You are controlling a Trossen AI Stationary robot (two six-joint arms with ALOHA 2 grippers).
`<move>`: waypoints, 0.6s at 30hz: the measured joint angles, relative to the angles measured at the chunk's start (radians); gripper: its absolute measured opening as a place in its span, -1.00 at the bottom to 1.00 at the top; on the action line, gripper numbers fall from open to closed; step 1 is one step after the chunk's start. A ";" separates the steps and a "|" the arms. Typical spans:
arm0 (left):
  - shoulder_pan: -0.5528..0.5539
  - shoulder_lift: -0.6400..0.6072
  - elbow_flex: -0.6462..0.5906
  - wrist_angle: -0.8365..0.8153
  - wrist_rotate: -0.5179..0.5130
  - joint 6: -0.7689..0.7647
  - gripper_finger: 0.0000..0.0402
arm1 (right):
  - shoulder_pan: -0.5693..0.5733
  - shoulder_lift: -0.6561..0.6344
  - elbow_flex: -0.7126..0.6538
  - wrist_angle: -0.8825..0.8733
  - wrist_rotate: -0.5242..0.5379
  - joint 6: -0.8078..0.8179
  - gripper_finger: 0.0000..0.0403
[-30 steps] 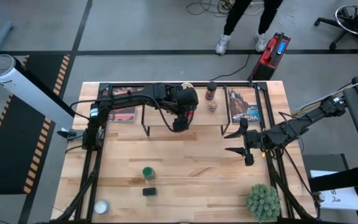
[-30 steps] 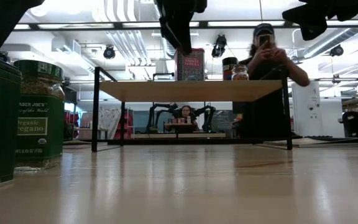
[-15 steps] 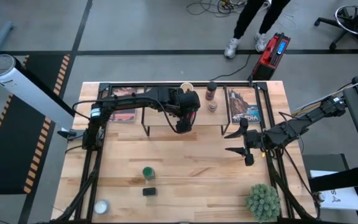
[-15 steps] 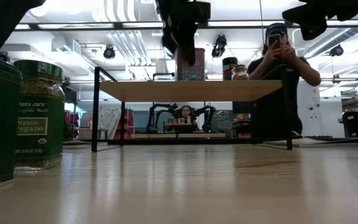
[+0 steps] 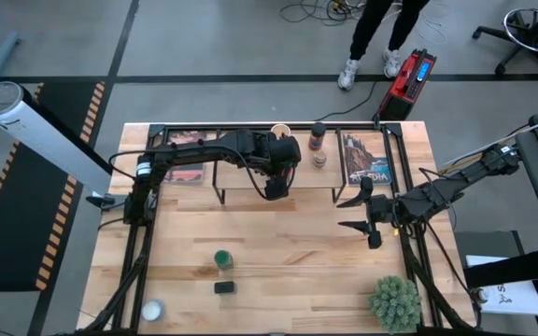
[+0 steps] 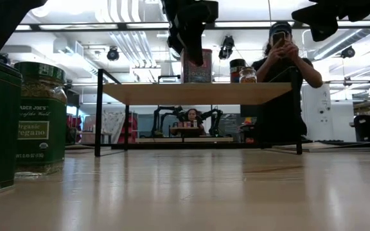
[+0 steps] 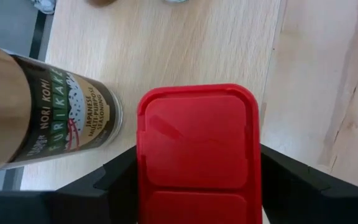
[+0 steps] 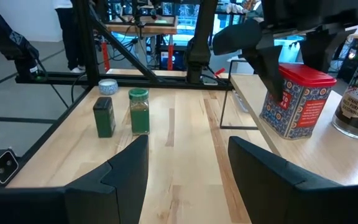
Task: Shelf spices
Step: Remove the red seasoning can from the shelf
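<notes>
The red square tin stands upright on the low wood shelf. My left gripper hangs over it with a finger at each side of the lid. Beside the tin on the plank stands the dark-capped brown bottle, and the tan round jar is at the shelf's far edge. The green-lidded jar, the small black box and the small blue-and-white round tin rest on the tabletop near the near-left corner. My right gripper waits open over the table's right half. My left gripper is closing on the red tin with its two fingers at the lid's two opposite sides. It comes from above, pointing down. One finger reaches down past the lid along the tin's side. The tin stands upright with its base on the shelf plank.
Two flat picture cards flank the shelf. A green spiky plant sits at the near-right corner. Bare tabletop lies between the shelf and the near jars. A person stands beyond the far edge.
My left gripper has come down a little over the red tin and shifted slightly toward the table's right. Its fingers now overlap the tin's upper part in the low view. The tin has stayed in place on the shelf.
</notes>
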 joint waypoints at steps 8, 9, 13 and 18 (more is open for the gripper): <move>0.000 0.000 0.000 0.000 0.000 0.002 0.00 | 0.000 0.000 0.000 0.000 0.000 0.000 -0.01; 0.000 0.000 0.000 0.000 0.000 0.002 -0.01 | 0.000 0.000 0.000 0.000 0.000 0.001 -0.01; 0.000 0.000 0.001 -0.008 0.000 0.002 0.01 | 0.000 0.000 0.000 0.000 0.000 0.001 -0.01; 0.000 -0.002 0.001 -0.018 0.003 0.002 0.03 | 0.000 0.000 0.000 0.000 0.000 0.000 -0.01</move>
